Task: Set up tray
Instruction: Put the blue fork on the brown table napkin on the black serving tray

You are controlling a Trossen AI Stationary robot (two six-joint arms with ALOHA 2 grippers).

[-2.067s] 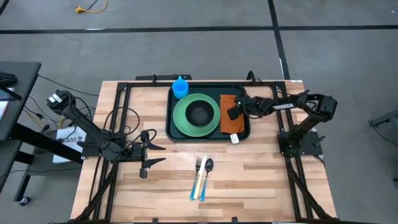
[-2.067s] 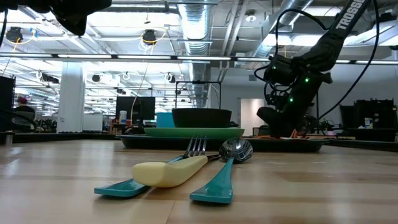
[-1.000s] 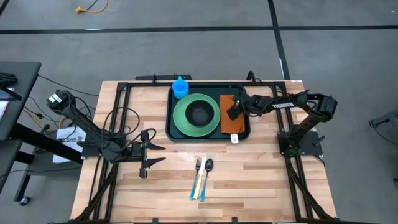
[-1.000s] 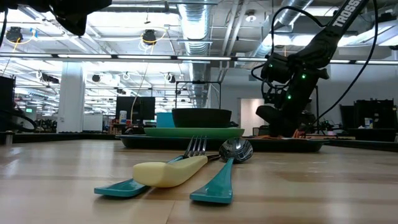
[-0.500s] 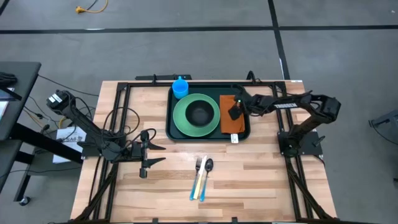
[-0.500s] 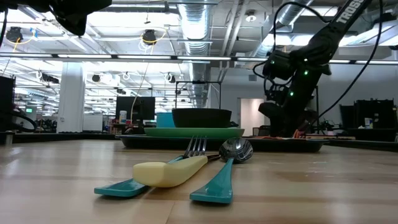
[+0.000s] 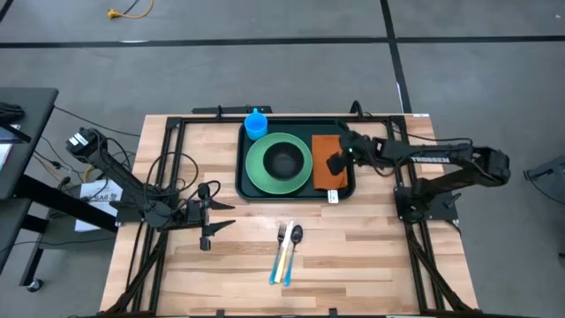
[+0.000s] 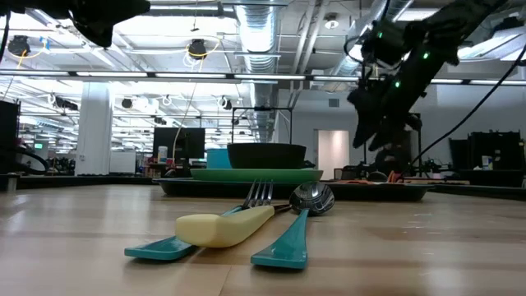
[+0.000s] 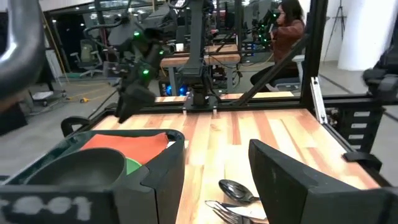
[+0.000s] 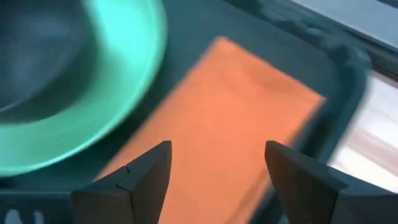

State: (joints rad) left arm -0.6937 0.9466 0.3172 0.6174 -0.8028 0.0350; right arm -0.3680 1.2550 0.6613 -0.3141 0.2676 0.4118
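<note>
Right hand (image 7: 334, 164) open above napkin (image 7: 326, 168), near tray (image 7: 242, 164) rim.

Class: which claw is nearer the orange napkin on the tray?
Right. The right claw hangs open just above the orange napkin; the left claw waits across the table, off the tray.

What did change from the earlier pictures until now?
The right claw rose off the orange napkin and now hangs open above it, its arm stretched flatter. The left claw, tray, plate and cutlery stayed put.
</note>
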